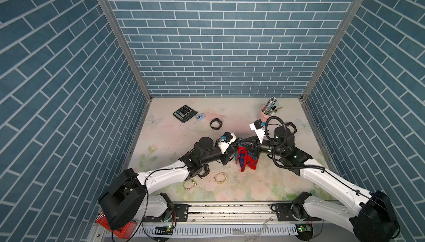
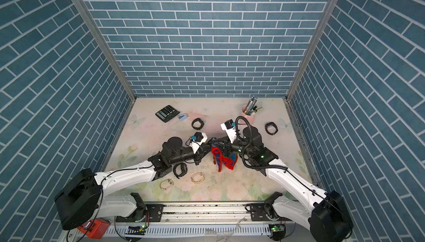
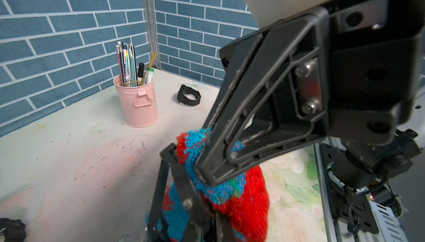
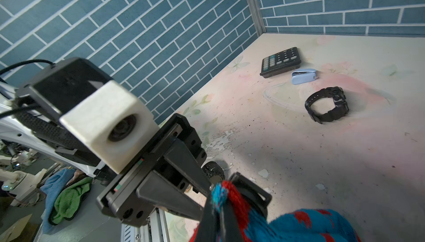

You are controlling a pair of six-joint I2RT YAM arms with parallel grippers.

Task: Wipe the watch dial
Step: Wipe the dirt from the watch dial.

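Right now the left gripper (image 4: 207,184) is pinched shut on a red-blue cloth (image 4: 213,172) over the table's (image 1: 230,114) middle; the right gripper (image 3: 207,174), squeezed on the same cloth (image 3: 243,197), holds it just right of the left gripper.

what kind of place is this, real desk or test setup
Probably a robot test cell dressed as a desk: blue brick-print wall panels box in the floral tabletop, two white-and-black arms sit on a metal rail, and a pink metal pen bucket and black calculator look like props.
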